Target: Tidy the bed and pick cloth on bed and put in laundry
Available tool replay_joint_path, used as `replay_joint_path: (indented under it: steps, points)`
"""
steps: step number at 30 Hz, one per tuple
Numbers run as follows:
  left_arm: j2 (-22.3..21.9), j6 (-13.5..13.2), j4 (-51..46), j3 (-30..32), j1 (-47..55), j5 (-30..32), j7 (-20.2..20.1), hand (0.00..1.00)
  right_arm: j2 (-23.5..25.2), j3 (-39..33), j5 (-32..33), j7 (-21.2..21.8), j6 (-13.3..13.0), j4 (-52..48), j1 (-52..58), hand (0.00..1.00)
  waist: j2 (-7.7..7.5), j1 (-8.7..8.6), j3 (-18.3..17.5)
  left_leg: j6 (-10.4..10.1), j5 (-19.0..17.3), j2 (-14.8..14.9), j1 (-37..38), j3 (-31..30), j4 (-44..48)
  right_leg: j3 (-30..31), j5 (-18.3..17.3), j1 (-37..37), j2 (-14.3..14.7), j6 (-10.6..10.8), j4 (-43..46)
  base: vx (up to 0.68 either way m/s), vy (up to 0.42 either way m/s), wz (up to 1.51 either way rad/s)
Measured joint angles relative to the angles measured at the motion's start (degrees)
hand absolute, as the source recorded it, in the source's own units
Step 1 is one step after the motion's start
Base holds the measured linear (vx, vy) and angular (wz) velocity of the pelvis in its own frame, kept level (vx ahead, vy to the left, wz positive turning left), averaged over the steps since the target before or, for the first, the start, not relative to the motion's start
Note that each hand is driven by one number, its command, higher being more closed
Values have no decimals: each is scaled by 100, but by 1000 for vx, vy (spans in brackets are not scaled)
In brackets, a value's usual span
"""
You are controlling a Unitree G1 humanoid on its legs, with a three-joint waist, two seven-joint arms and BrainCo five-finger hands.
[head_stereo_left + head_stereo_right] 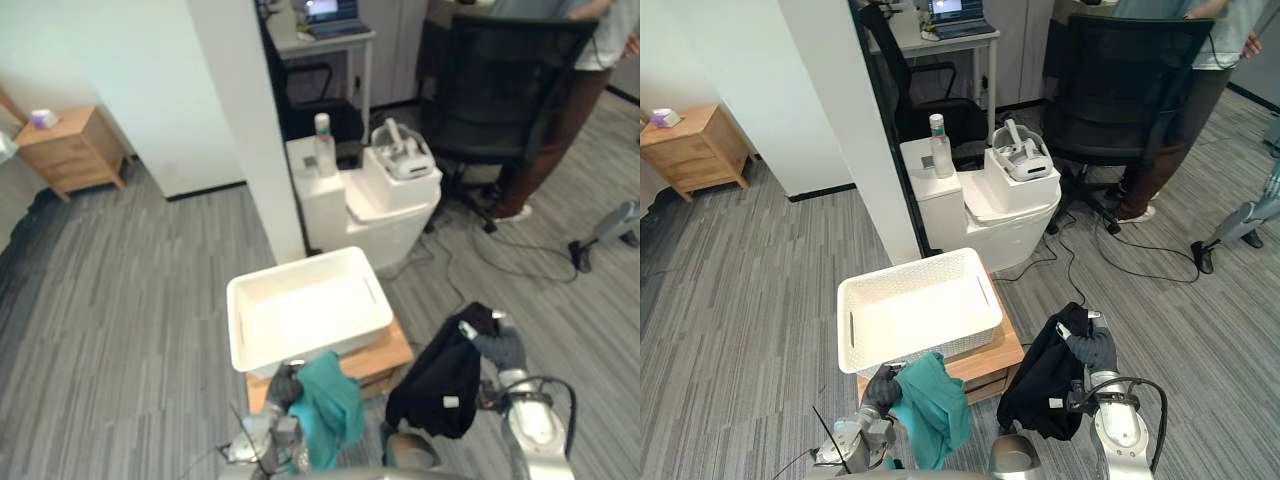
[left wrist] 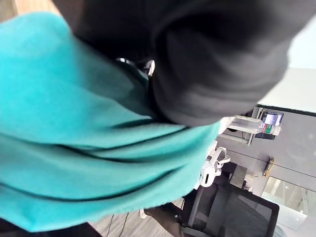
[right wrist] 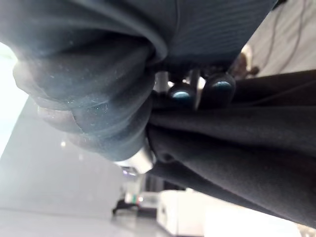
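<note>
**Two hands, two cloths, one basket**

The left hand (image 1: 880,392) has its fingers curled round a teal cloth (image 1: 935,410). The cloth hangs down from the hand, on the side nearer the other hand. The right hand (image 1: 1092,350) is shut tight on a black cloth (image 1: 1045,380). In the right wrist view its dark fingertips (image 3: 181,95) press into the folds. The black cloth droops below that hand, towards the left hand.

A white basket (image 1: 915,310) sits just ahead of the left hand, and ahead of the right hand off to its left. No cloth is in it. The basket rests on a low wooden stand (image 1: 985,365), which is between the two hands and a bit ahead.

Far ahead of the right hand are a black chair (image 1: 1130,80) and a person (image 1: 1180,110) behind it.
</note>
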Motion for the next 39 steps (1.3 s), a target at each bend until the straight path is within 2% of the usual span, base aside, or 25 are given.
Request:
replay_joint_path:
  steps: [1,2,4,5,7,11,16,17,19,20,21,23,26,28,32,33,36,38,39]
  points:
    - [-30,0,0,-53,63,-2,-1,100,11,17,-1,3,-18,-1,63,100,61,89,-27,-31,166,-5,99,108,-4,121,-22,107,15,73,12,47,203,-41]
    - [-19,1,0,-104,65,-6,-12,100,9,6,-3,3,-34,-11,114,100,55,94,-29,-13,176,-13,101,143,43,169,-28,130,-11,119,22,77,203,-24]
    - [81,-11,-15,-119,63,-37,-16,100,15,-84,-7,3,-35,-16,217,100,-128,47,-27,78,114,-254,109,222,48,314,-113,90,-235,261,142,66,192,14]
    - [94,-9,-15,-127,65,-37,-17,100,23,-136,-8,2,-35,-22,239,100,-141,44,-33,94,103,-303,112,227,32,317,-122,91,-278,275,135,45,145,12]
    - [101,-9,-42,-125,66,-37,-23,100,32,-303,-9,5,-35,-114,272,100,-145,49,-37,123,83,-432,144,242,-33,313,-151,107,-405,389,104,83,113,7]
    - [100,-9,-64,-121,65,-36,-26,100,25,-419,-11,61,-35,-430,291,100,-98,64,-60,100,140,-446,220,236,-79,263,-137,188,-423,449,71,99,51,3]
    - [87,-9,-95,-75,65,-43,-11,100,-608,-535,-68,108,-41,-1341,-67,100,-142,96,-80,86,132,-415,207,146,-65,119,-115,337,-412,461,-102,48,18,11]
    - [93,-9,-95,-58,65,-51,-2,100,-1037,-538,-68,101,-70,-1430,-587,100,-186,106,-101,69,121,-411,205,96,-54,76,-97,394,-407,471,-152,-1,14,13]
    - [90,-9,-95,-51,71,-96,7,100,-1315,-531,-67,97,-96,-1429,-1007,100,-238,125,-110,53,111,-411,186,74,-52,41,-64,419,-407,480,-200,-31,17,15]
    - [75,-8,-93,-28,72,-167,34,100,-1697,-467,-57,56,-179,-1416,-1682,100,-257,128,-133,50,109,-414,104,-10,-16,-45,-26,447,-409,483,-260,-41,13,20]
    - [72,-9,-93,-15,72,-178,34,100,-1761,-446,-56,41,-200,-1416,-1787,100,-263,129,-135,50,109,-413,86,-33,-1,-62,-19,453,-407,480,-272,-45,10,31]
    - [33,-8,-83,18,72,-283,156,100,-2200,-110,-2,-66,-292,-1319,-2715,100,-347,195,-128,50,109,-409,-2,-225,115,-264,12,573,-401,470,-319,-38,6,35]
    - [29,-9,-62,15,72,-340,174,100,-2252,177,21,-128,-331,-1113,-3246,100,-404,311,-140,47,107,-426,-11,-381,176,-433,12,721,-405,469,-347,-31,5,36]
    - [15,-8,-44,8,72,-342,268,100,-2252,601,122,-123,-320,-875,-3815,100,-428,457,-152,46,105,-440,-21,-492,208,-595,9,861,-408,468,-398,-40,2,42]
    - [-54,-8,48,36,72,-454,280,100,-2244,1293,179,-126,-293,-252,-4999,100,-438,488,-157,17,137,-407,-147,-529,257,-939,-46,1005,-465,466,-412,-35,-9,50]
    - [-112,-7,163,44,71,-467,308,100,-2238,1470,171,-131,-257,135,-5456,100,-433,573,-163,-19,169,-407,-167,-529,267,-1019,-55,1044,-485,478,-409,-14,-1,36]
    - [-132,-2,231,51,70,-511,420,100,-2015,1679,164,-202,-172,1118,-6285,100,-449,795,-176,-24,224,-427,-215,-628,306,-1181,-37,1156,-480,501,-478,-2,-3,29]
    - [-130,-2,232,53,69,-553,504,100,-1815,1787,157,-330,-129,1541,-6602,100,-470,840,-193,-3,249,-483,-257,-724,315,-1311,-37,1208,-486,500,-501,14,-2,29]
    - [-138,-2,231,52,67,-555,518,100,-1689,1855,113,-392,-74,1786,-6798,100,-468,916,-198,27,279,-513,-284,-771,317,-1369,-37,1213,-488,500,-508,31,2,30]
